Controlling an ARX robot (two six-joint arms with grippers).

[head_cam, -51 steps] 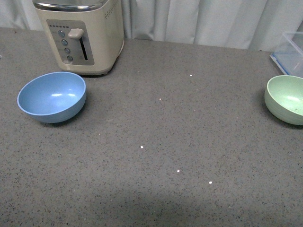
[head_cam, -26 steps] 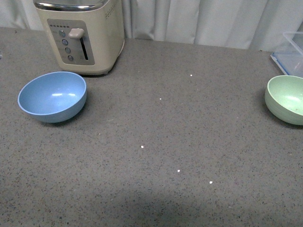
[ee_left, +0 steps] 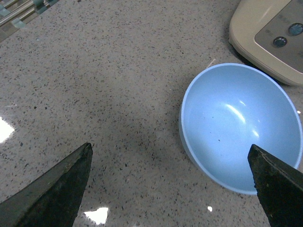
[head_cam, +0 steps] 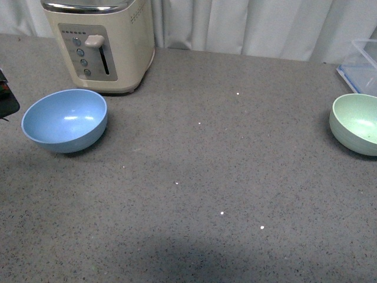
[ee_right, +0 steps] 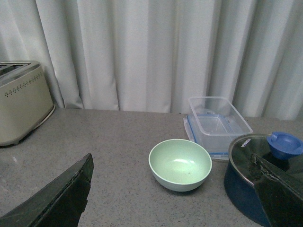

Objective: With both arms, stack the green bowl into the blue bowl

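Observation:
The light blue bowl [head_cam: 65, 119] stands upright and empty at the left of the counter, in front of the toaster. The pale green bowl [head_cam: 356, 122] stands upright and empty at the far right edge. My left gripper [ee_left: 169, 145] is open above the counter, with the blue bowl [ee_left: 241, 125] beside it and partly between the fingers. A black part of the left arm [head_cam: 7, 97] shows at the front view's left edge. My right gripper [ee_right: 171, 156] is open and empty, back from the green bowl [ee_right: 180, 164], which is centred between its fingers.
A cream toaster [head_cam: 106, 44] stands behind the blue bowl. A clear plastic container [ee_right: 218, 124] sits behind the green bowl, and a dark blue pot with a glass lid [ee_right: 265, 175] stands beside it. A white curtain hangs at the back.
A black part of the left arm has come into the front view at the left edge, beside the blue bowl. Both bowls stay where they were.

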